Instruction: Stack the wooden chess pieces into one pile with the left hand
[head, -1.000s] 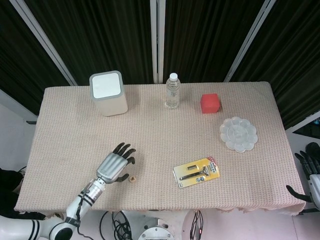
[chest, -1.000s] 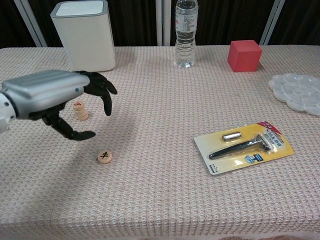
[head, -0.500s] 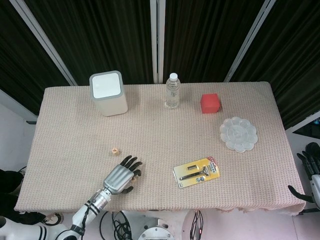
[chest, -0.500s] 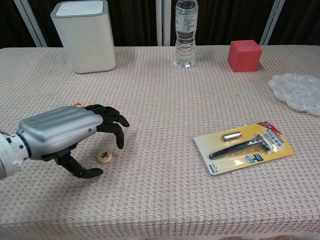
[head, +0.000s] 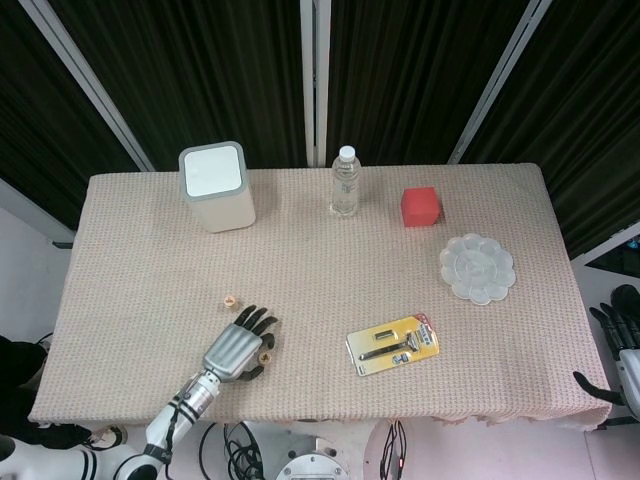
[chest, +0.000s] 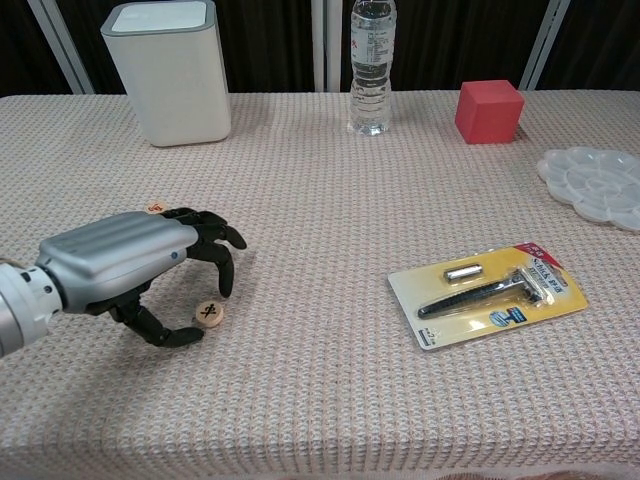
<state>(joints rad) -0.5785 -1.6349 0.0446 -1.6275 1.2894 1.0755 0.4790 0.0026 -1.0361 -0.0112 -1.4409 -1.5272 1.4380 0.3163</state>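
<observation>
Flanking left hand (chest: 125, 268): two chess pieces (chest: 209, 313).

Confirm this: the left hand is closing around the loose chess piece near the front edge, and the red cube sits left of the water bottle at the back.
Not quite. The red cube sits right of the water bottle, as the head view shows. The rest holds: the left hand has its fingers around the loose chess piece near the front edge.

Matt woven cloth covers the table (chest: 330, 180); the left hand (chest: 135, 270) has glossy silver metal back; chess pieces (chest: 209, 313) look pale smooth wood.
</observation>
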